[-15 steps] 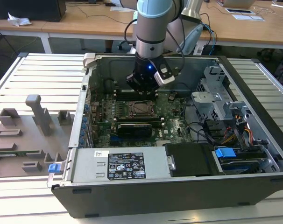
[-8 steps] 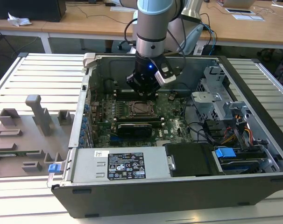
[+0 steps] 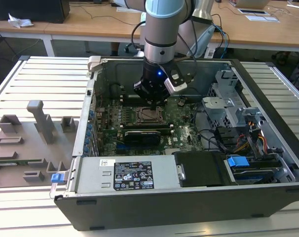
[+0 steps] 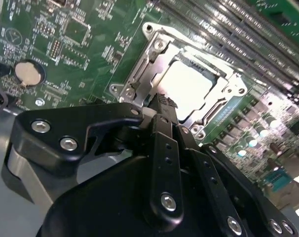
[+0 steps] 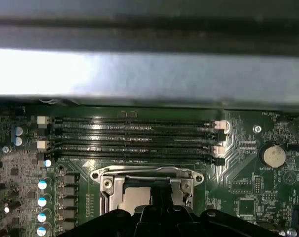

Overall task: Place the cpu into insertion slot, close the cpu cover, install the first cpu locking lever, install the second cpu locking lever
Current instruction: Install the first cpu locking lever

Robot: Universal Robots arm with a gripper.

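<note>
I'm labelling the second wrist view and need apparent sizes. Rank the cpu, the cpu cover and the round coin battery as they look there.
Largest to smallest in the second wrist view:
1. the cpu cover, the silvery frame around the chip
2. the cpu, its pale face partly hidden by the gripper
3. the coin battery, clearly smallest

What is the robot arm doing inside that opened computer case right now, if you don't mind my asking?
The arm's black gripper is lowered into the open dark grey computer case, right over the square metal-rimmed insertion slot on the green motherboard. The pale silvery square cpu already lies in the slot, and the thin silvery cpu cover frames it. The gripper's tip sits at the socket's edge; whether it grips anything cannot be told.
</note>
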